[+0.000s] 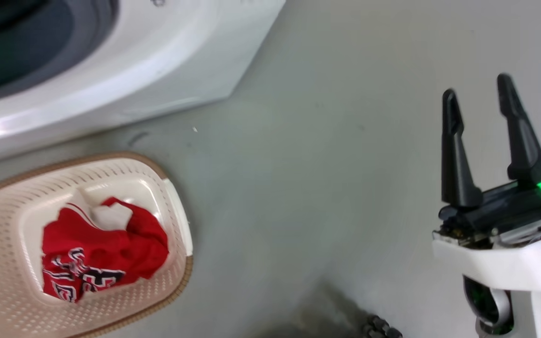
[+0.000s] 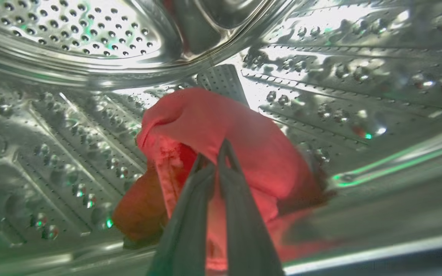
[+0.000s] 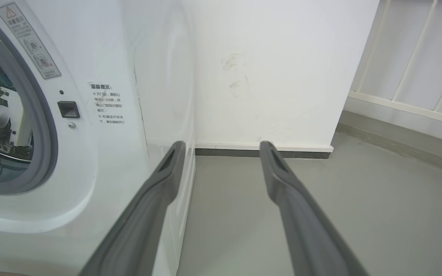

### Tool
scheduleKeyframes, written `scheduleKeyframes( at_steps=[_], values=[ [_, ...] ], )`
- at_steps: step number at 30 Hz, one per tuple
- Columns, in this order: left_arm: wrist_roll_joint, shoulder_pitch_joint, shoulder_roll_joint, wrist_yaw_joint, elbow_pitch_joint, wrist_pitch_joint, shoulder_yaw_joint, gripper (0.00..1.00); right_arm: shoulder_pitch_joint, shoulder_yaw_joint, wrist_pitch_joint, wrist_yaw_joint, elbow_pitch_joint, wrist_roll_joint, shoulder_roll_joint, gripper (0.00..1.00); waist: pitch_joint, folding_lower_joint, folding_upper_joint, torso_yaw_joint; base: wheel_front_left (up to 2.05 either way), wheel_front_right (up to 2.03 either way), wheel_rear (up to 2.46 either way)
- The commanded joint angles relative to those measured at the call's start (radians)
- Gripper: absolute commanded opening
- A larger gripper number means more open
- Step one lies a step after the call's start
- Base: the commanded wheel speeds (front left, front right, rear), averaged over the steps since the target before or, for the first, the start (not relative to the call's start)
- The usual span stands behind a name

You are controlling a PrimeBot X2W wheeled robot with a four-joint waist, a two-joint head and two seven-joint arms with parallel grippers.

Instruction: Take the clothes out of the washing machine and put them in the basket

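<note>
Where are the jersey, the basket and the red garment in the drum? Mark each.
jersey [image 1: 125, 249], head view, red middle.
basket [image 1: 182, 285], head view, brown rim.
red garment [image 2: 221, 119], left wrist view, upper fold.

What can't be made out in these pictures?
- Left wrist view: whether the left fingers, closed together, truly pinch the red garment; they cover the contact spot.
- Head view: the jersey lettering, crumpled and blurred; the basket runs off the left edge.
- Right wrist view: the warning sticker text, too small; the washing machine drum, cut by the left edge.
</note>
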Motion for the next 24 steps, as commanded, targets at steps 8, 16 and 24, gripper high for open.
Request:
scheduleKeyframes(
  at_steps=[8,16,24],
  values=[
    [-0.083,0.25,-0.061,-0.005,0.012,-0.233,0.032,0.0,0.079,0.008,-0.003,-0.001,0.033,-0.045,0.0,1.0,-0.209,0.0,0.0,0.061,0.0,0.0,0.0],
    [-0.12,0.458,-0.121,0.007,-0.038,-0.344,0.039,0.0,0.145,0.004,-0.003,-0.001,0.054,-0.078,0.0,1.0,-0.334,0.0,0.0,0.102,0.0,0.0,0.0],
    [-0.143,0.659,-0.171,0.031,-0.226,-0.358,0.054,0.0,0.217,0.006,-0.003,-0.001,0.074,-0.109,-0.001,1.0,-0.452,0.0,0.0,0.146,0.0,0.0,0.0]
  ],
)
